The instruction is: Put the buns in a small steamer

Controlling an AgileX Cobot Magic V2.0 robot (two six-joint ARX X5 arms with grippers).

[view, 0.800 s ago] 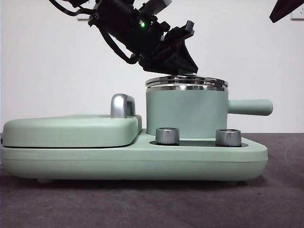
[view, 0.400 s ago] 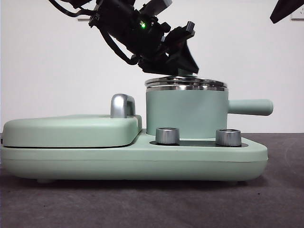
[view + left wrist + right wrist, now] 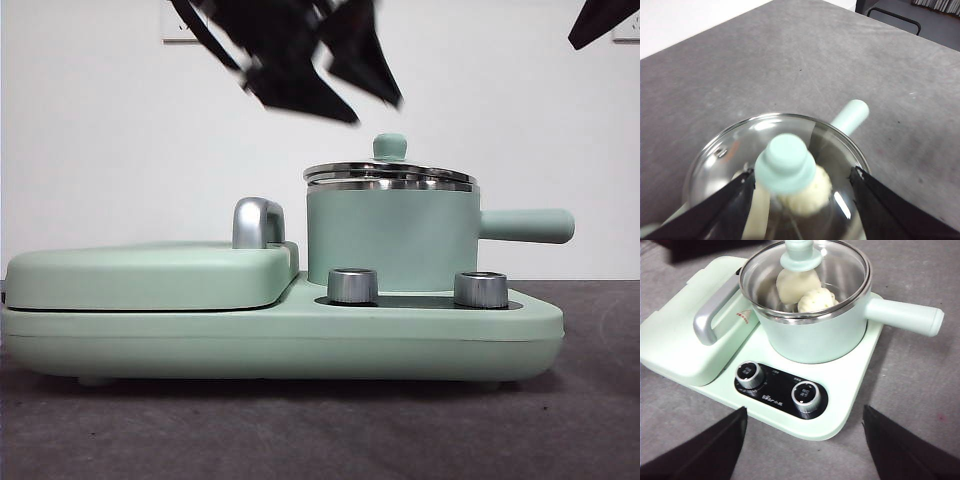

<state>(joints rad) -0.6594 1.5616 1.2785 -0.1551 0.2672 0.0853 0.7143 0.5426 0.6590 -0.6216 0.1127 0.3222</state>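
Left hand (image 3: 802,187) hangs open and empty above the steamer lid's knob (image 3: 785,162).

The small steamer (image 3: 812,337) is mint green with a shiny steel rim; its clear glass lid (image 3: 805,277) carries a mint-green knob (image 3: 390,146). Inside, one bun (image 3: 790,287) is smooth off-white, the other bun (image 3: 817,300) cream with swirled ridges. The base (image 3: 280,335) is mint green with a black panel (image 3: 780,390) and two silver dials (image 3: 806,393)
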